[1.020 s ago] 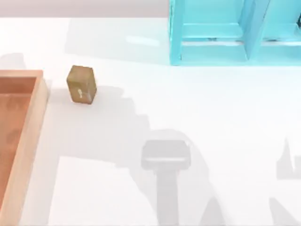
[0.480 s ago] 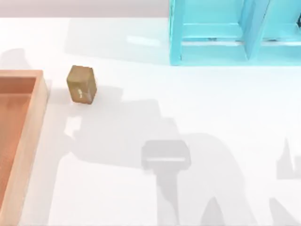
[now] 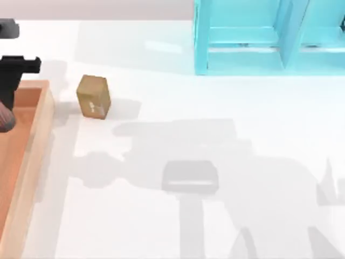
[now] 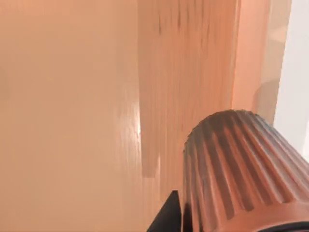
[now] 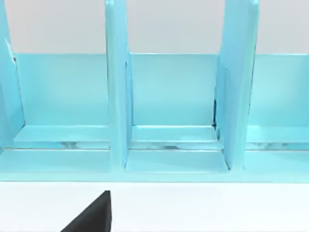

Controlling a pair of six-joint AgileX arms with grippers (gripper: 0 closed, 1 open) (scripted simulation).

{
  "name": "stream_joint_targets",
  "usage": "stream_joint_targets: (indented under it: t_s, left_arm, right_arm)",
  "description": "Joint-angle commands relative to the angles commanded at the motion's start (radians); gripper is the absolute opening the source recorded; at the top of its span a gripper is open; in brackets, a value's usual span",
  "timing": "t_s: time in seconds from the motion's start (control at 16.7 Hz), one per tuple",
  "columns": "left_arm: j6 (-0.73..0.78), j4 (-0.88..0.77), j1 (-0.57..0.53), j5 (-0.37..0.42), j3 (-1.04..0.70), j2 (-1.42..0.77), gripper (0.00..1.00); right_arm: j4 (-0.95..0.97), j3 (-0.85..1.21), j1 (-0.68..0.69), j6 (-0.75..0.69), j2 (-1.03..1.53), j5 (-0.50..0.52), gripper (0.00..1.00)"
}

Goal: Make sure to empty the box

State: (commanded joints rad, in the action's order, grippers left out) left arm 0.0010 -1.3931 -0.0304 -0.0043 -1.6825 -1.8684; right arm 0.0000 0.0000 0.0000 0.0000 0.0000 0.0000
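We are reaching our left gripper (image 3: 11, 81) in at the far left of the table, over the far end of the box (image 3: 32, 162); 1 second ago only its shadow was there. It is carrying a ribbed brown object (image 4: 241, 169) above the box's reddish floor (we cannot tell what it is), so we judge the claw clenched on it. A small tan block (image 3: 94, 96) is sitting on the table just right of the box. Lifting the ribbed object clear looks like the step in hand. Our right arm is staying parked, facing the turquoise shelf (image 5: 174, 121); its claw's state we cannot tell.
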Motion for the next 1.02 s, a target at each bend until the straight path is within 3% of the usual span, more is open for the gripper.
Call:
stream_joint_targets:
  t_s: [0.66, 0.84, 1.02]
  left_arm:
    - [-0.736, 0.247, -0.731, -0.003, 0.454, 0.185, 0.00]
    - [-0.830, 0.307, -0.825, -0.004, 0.543, 0.234, 0.00]
    - [-0.841, 0.316, -0.837, -0.004, 0.554, 0.241, 0.00]
  right_arm:
    - [0.000, 0.000, 0.000, 0.000, 0.000, 0.000, 1.00]
    - [0.000, 0.000, 0.000, 0.000, 0.000, 0.000, 1.00]
    - [0.000, 0.000, 0.000, 0.000, 0.000, 0.000, 1.00]
